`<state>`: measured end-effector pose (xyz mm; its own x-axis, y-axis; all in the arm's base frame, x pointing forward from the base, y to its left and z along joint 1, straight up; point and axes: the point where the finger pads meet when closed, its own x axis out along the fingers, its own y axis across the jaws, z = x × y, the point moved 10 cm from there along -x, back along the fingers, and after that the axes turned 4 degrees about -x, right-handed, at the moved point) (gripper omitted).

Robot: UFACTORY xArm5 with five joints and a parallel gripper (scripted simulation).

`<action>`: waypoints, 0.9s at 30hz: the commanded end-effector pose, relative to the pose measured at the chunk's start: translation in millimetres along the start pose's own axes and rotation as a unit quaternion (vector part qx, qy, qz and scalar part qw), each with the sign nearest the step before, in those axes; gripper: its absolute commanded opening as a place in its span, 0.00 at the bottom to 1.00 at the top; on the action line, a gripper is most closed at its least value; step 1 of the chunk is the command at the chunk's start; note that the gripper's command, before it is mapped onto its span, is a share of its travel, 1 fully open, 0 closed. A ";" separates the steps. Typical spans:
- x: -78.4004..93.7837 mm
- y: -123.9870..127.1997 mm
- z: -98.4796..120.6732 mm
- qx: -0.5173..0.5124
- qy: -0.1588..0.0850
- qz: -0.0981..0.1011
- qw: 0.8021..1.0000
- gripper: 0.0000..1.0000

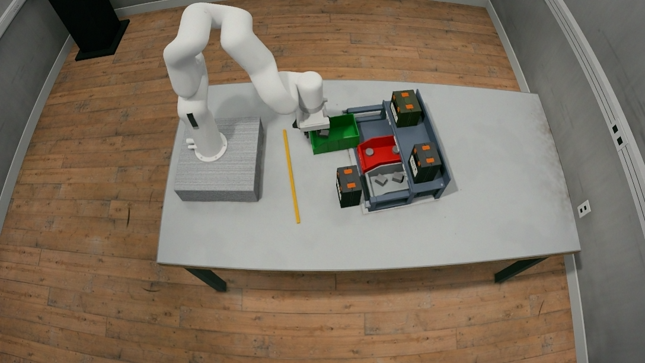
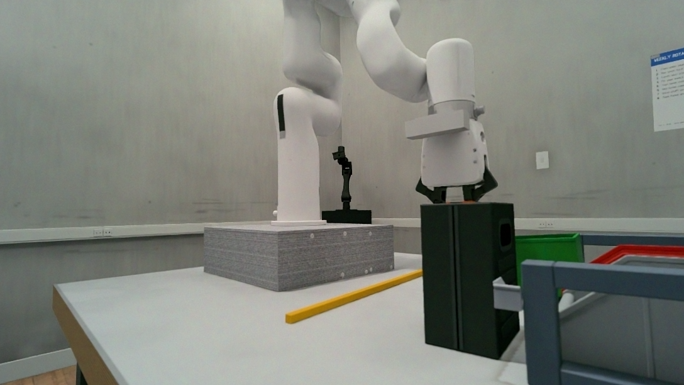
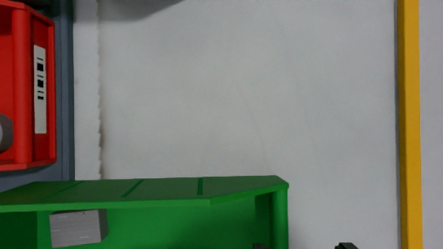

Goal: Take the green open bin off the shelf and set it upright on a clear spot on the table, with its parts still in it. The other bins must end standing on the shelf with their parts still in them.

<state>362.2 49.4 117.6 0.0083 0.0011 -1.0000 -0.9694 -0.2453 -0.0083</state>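
Note:
The green open bin [image 1: 335, 133] stands upright at the left side of the blue-grey shelf [image 1: 401, 153], with a grey part [image 1: 323, 133] inside. It also shows in the wrist view [image 3: 142, 211], with the part [image 3: 77, 228] in it, and in the side view [image 2: 547, 253] behind a black box. My gripper [image 1: 315, 131] points down over the bin's left end wall. In the wrist view its two fingertips stand partly closed on either side of that wall, with a gap to the wall on the outer side. The side view [image 2: 456, 194] hides the fingertips behind the black box.
A red bin [image 1: 379, 151] and a grey bin [image 1: 386, 180] with parts sit in the shelf. Black boxes stand on the shelf [image 1: 405, 108] [image 1: 424, 162] and one beside its front left [image 1: 348, 185]. A yellow bar [image 1: 291, 175] lies left of the green bin; the arm's grey pedestal [image 1: 220, 158] stands beyond.

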 end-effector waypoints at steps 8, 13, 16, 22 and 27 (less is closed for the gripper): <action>-3.3 -9.0 0.2 0.000 0.000 -0.002 1.000 0.34; -6.4 -20.4 0.7 0.000 0.000 -0.002 1.000 0.34; -8.2 -27.2 1.0 0.000 0.000 -0.002 1.000 0.34; -11.8 -39.9 1.6 0.000 0.000 -0.002 1.000 0.34; -14.3 -49.2 2.0 0.000 0.000 -0.002 1.000 0.34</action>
<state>400.4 61.0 129.0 0.0092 0.0014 -1.0000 -0.9694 -0.2453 -0.0093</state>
